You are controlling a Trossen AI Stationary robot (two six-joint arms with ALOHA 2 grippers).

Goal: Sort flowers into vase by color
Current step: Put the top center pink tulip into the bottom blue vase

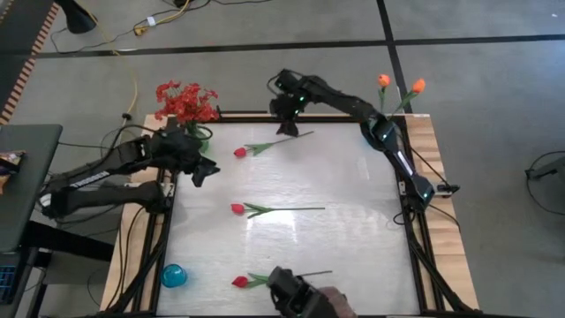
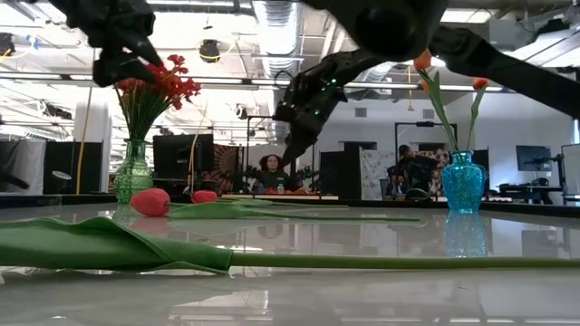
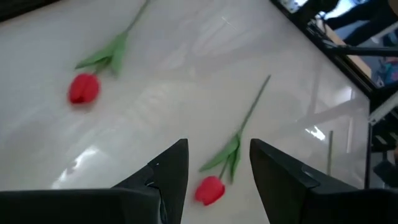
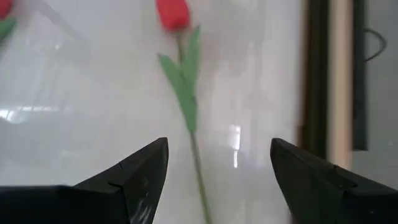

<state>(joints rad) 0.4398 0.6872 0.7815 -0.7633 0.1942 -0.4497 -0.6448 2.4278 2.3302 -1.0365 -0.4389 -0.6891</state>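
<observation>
Table [image 1: 353, 238]: glossy white top in a dark frame, carrying three loose flowers.
Right arm: reaches in over the far edge; right tool [image 1: 289, 126] hangs above the stem end of the far tulip, fingers [image 4: 146, 171] wide apart, holding nothing.
Left arm: comes in from the left side; left tool [image 1: 205, 170] hovers by the far-left corner, fingers [image 3: 171, 168] parted and empty, a tulip head on the table showing between them.
Green vase [image 2: 133, 172]: far-left corner, holding the red sprays [image 1: 185, 102].
Blue vase [image 2: 463, 184]: far-right corner, holding two orange tulips [image 1: 400, 86].
Far tulip [image 1: 265, 146]: lying flat, red head toward the left.
Middle tulip [image 1: 265, 209]: flat at the table's centre, head left.
Near tulip [image 1: 256, 280]: flat by the near edge, head left.
Blue object [image 1: 173, 276]: small, on the white top just inside the near-left frame.
</observation>
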